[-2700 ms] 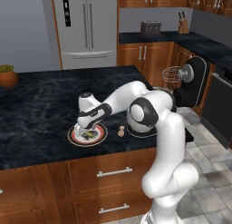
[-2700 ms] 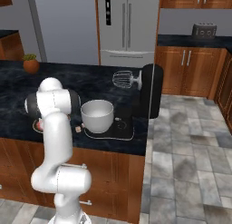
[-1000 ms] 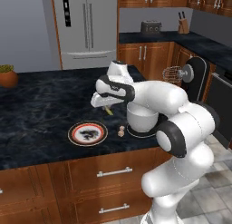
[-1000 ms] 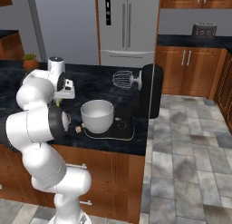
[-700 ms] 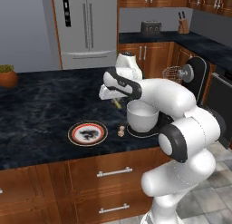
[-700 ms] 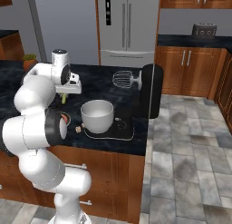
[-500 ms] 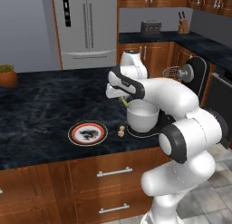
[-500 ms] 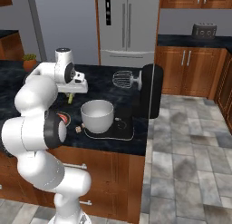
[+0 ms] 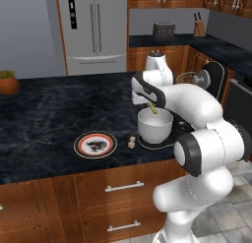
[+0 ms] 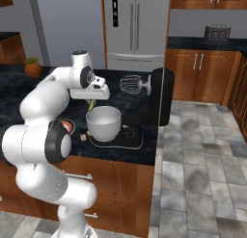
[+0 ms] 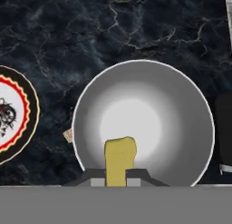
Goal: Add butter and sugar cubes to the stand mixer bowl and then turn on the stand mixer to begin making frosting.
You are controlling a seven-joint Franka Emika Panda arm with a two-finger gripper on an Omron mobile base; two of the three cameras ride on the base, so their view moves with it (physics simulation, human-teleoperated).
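Open air straight down into the stand mixer bowl (image 11: 145,123). The whisk (image 10: 129,84) hangs off to one side. The plate (image 9: 95,144) and sugar cubes (image 9: 131,141) sit beside it on the counter (image 9: 44,114).

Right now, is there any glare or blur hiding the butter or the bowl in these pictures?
Hand view: a soft bright patch glows inside the stand mixer bowl, yet the butter stays sharp. Left base view: even lighting, with the butter small and hanging above the bowl.

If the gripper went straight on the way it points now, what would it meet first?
Most likely the inside bottom of the mixer bowl. The gripper, shut on the butter, points straight down into the empty bowl, so the butter would probably touch first. How high it hangs above the rim is hard to judge.
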